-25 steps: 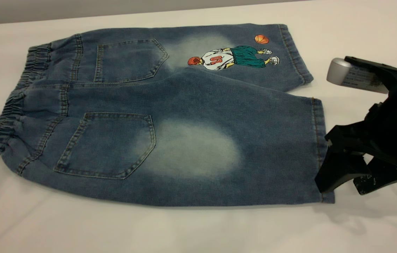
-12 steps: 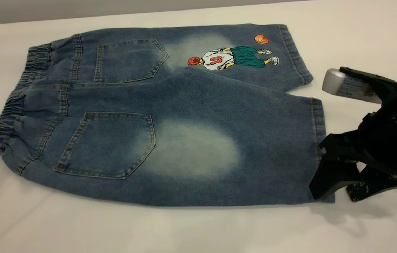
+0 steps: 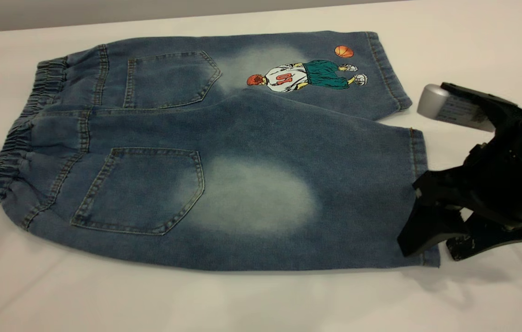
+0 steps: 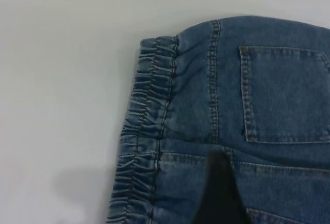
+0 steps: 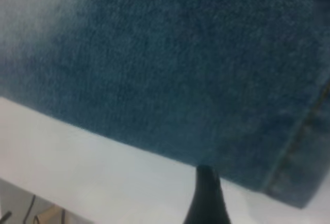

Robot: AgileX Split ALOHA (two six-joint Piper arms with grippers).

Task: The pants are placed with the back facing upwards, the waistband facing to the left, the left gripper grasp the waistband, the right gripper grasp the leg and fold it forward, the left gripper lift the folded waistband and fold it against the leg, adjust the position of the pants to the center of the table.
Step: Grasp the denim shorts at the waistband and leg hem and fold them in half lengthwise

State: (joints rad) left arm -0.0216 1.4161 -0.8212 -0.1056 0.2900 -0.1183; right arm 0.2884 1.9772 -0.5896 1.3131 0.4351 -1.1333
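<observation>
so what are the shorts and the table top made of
Shorts: looks like washed blue denim, going by the woven texture, pale faded patches and contrast stitching around the pockets; waistband gathered, probably elastic. Table: smooth matte white surface, perhaps laminate or a cover; cannot tell which.

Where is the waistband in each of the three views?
Exterior: waistband runs along the pants' left end.
Left wrist: it runs down the frame, table beside it.
Right wrist: not in it.
Shared landmark: the back pocket near the waistband.

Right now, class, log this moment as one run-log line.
right gripper: jaws open at leg hem | left gripper: unseen outside | pants: flat, unfolded | waistband: free
</observation>
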